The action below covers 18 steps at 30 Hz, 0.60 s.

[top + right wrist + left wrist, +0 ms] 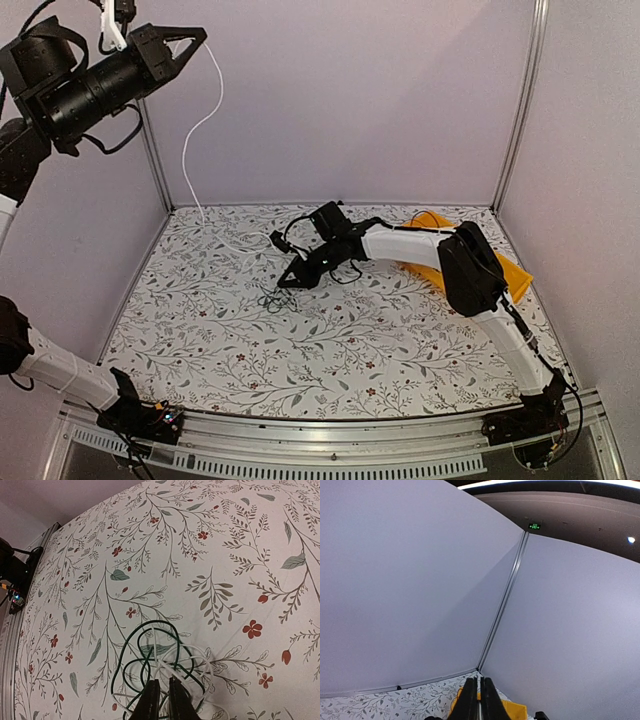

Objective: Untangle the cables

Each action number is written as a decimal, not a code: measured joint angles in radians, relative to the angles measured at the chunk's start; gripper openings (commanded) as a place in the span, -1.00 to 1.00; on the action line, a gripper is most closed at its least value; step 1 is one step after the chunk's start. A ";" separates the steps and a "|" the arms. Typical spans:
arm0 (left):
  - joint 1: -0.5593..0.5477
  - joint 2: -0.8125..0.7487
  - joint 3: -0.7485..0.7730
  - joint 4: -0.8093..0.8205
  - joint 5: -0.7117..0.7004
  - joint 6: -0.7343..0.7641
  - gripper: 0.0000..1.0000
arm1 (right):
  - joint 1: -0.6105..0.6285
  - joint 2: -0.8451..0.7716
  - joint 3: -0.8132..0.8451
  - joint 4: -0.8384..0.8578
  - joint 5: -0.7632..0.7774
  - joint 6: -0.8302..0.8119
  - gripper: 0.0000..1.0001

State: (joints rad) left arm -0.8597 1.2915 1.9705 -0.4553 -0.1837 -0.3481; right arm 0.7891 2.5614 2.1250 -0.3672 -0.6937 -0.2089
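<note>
Top external view: the left arm (90,90) is raised high at the enclosure's left wall, its fingers (185,33) pressed together on a white cable (184,155). The cable hangs from them in a loose curve down to the far left of the floral-print desk (400,350) and trails along the surface toward the middle. The right arm (410,245) reaches in from the near right corner across the desk. Its fingers (300,272) point down at the tangled cables (272,298), a small clump of thin loops just left of the desk's centre. A yellow tray (512,272) lies by the right wall, partly hidden behind this arm.

In the left wrist view, the fingers (470,705) stand together at the bottom edge with a thin white line between them. Beyond them are the pale walls, the far corner post and a patch of yellow.

In the right wrist view, the fingers (151,702) stand almost together, a thin slit between them, their tips right at the near edge of the cables (145,652). Dark green and white strands overlap there in several loops flat on the desk. It cannot be told whether these fingers have caught a strand.
</note>
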 measured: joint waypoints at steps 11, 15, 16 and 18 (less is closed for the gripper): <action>0.000 -0.060 -0.320 0.151 -0.012 0.007 -1.00 | -0.063 -0.291 -0.116 -0.072 -0.013 -0.100 -0.15; 0.000 -0.063 -0.378 0.200 -0.012 0.008 -1.00 | -0.085 -0.410 -0.165 -0.083 -0.015 -0.149 -0.08; 0.000 -0.064 -0.388 0.211 -0.012 0.008 -1.00 | -0.090 -0.437 -0.182 -0.083 -0.015 -0.163 -0.05; 0.000 -0.066 -0.410 0.233 -0.011 0.008 -1.00 | -0.094 -0.479 -0.212 -0.092 -0.016 -0.186 -0.01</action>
State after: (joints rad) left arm -0.8597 1.2251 1.5608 -0.2222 -0.1951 -0.3405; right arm 0.6952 2.0823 1.9129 -0.4587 -0.7094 -0.3950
